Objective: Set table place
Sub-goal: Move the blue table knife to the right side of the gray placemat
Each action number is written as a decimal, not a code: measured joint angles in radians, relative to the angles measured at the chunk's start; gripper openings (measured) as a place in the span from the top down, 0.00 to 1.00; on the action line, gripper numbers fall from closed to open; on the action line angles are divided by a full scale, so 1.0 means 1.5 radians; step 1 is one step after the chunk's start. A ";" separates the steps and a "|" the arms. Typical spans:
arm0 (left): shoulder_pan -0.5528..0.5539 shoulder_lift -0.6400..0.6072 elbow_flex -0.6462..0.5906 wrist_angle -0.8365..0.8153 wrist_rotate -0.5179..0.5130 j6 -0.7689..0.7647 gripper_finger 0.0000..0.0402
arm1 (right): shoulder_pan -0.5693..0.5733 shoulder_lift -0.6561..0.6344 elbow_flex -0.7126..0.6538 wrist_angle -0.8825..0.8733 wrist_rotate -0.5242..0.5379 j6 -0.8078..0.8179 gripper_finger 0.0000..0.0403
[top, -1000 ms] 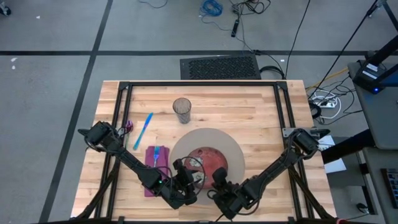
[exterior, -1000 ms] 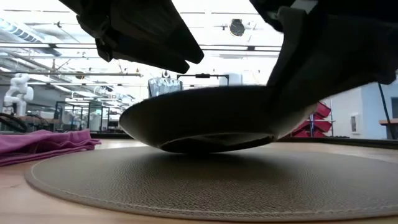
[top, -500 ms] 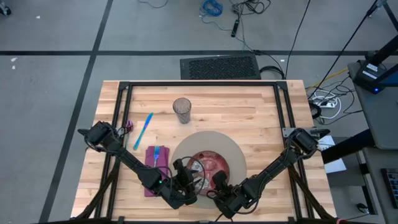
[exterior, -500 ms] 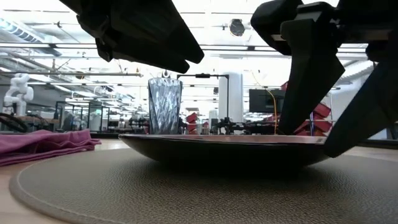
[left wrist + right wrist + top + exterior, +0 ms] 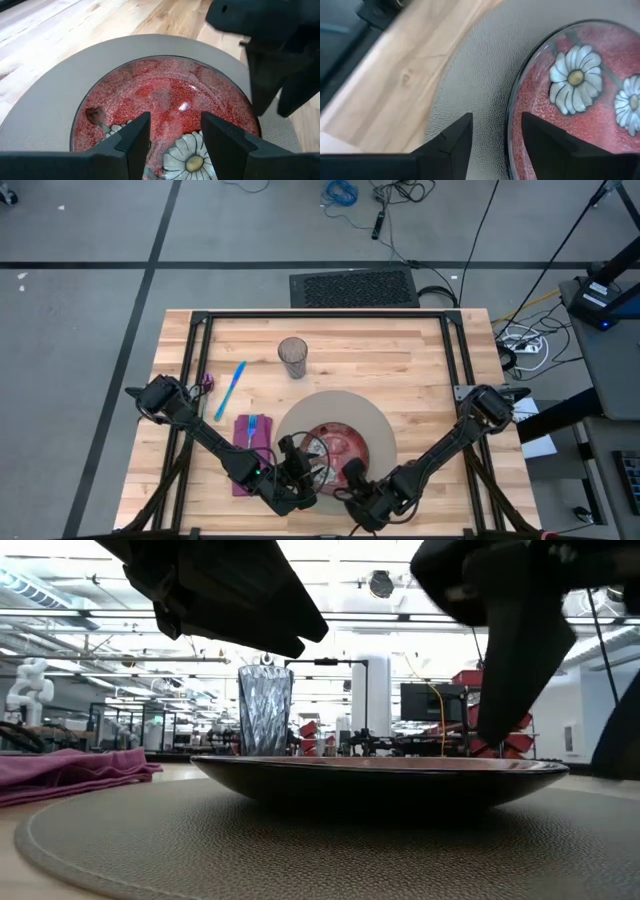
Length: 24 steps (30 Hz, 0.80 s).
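The red daisy-patterned plate (image 5: pixel 338 447) lies flat on the round grey-tan mat (image 5: pixel 372 418), resting on its base (image 5: pixel 375 792). My left gripper (image 5: pixel 175 132) hangs open above the plate's near-left part, clear of it. My right gripper (image 5: pixel 495 135) is open at the plate's near rim (image 5: pixel 511 120), one finger (image 5: pixel 515 670) just above the rim and one outside it. A clear glass (image 5: pixel 293 357) stands beyond the mat. The purple napkin (image 5: pixel 243 450) lies left of the mat with a blue fork (image 5: pixel 253 425) on it. A blue knife (image 5: pixel 231 390) lies farther left.
A small pink thing (image 5: pixel 207 381) lies by the table's left frame bar. Bare wood (image 5: pixel 420 370) stretches right of the glass and mat. The black frame (image 5: pixel 320 316) runs along the table's far edge.
My right gripper has opened and let go of the plate's near rim, then drawn back a little toward the near edge. The plate, held tilted and partly lifted a second ago, has come down and now lies level on the mat.
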 joint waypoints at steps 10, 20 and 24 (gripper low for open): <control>0.022 -0.023 0.005 -0.104 -0.031 -0.005 0.60 | 0.034 -0.053 0.000 -0.059 0.051 0.053 0.61; 0.110 -0.065 0.056 -0.532 -0.030 -0.163 0.60 | 0.075 -0.061 0.000 -0.157 0.075 0.165 0.61; 0.167 -0.115 0.049 -0.671 0.027 -0.211 0.60 | 0.097 -0.060 0.000 -0.178 0.091 0.197 0.61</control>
